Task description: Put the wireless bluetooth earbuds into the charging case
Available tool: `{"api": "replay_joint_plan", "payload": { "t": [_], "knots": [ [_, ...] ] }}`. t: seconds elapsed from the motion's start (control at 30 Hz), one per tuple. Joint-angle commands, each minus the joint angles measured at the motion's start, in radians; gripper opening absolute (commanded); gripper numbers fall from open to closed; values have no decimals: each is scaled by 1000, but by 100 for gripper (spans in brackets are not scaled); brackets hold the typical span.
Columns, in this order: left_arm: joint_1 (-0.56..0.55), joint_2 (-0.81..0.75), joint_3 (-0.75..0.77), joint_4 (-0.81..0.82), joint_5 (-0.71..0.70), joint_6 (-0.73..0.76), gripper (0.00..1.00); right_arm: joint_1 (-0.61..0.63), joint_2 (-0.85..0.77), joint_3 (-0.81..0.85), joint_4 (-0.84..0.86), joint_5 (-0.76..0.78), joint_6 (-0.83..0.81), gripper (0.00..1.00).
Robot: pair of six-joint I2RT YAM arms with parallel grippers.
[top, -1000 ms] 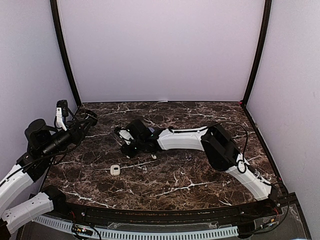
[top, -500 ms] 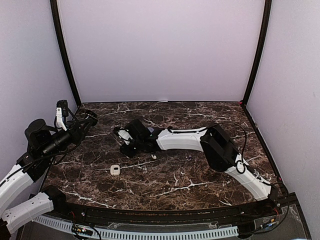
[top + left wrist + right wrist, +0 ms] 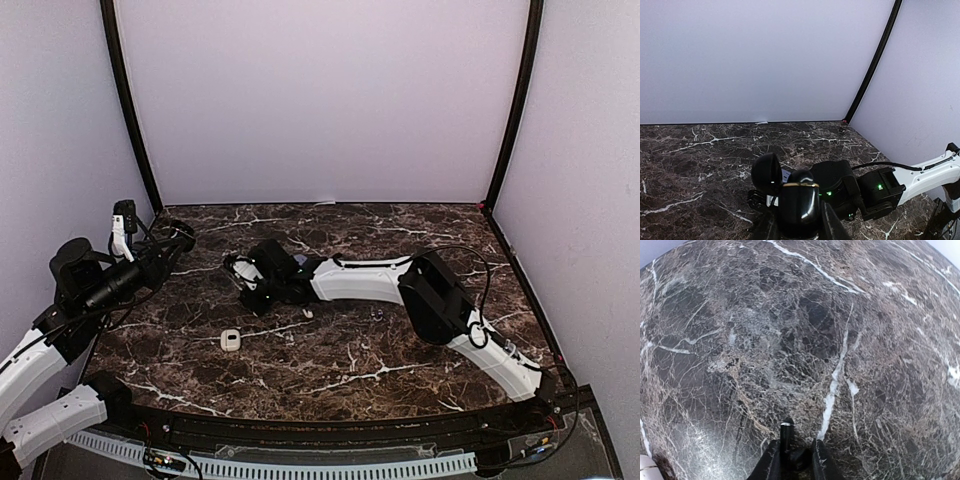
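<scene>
Now your left claw [image 3: 800,226] is clamped on the open black case [image 3: 799,202], its lid [image 3: 766,172] tipped toward 10 o'clock. It is raised near the 9 o'clock edge of the table [image 3: 400,360]. Your right claw [image 3: 795,460] stands narrow near the table's middle. It seems to pinch a dark earbud [image 3: 787,432] with the stem pointing to 12 o'clock, though the view is murky there. A small white piece [image 3: 231,340] lies on the marble at 6 o'clock from that claw, well apart.

Lab test booth (enclosed), blank white walls [image 3: 320,100], marble tabletop [image 3: 350,350]
</scene>
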Motion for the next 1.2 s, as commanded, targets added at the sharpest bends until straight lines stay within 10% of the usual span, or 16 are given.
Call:
{"api": "replay_joint_plan", "payload": {
  "t": [0.0,0.6,1.17],
  "knots": [
    [5,2,-3,13,1,13,0,9,-28,-56,7,8,-16,19],
    [5,82,-12,67,113,11,0,33,-421,-525,279,-9,-20,6],
    [-98,311,-35,322,182,-72,0,59,-961,-1515,666,197,131,8]
  ]
}}
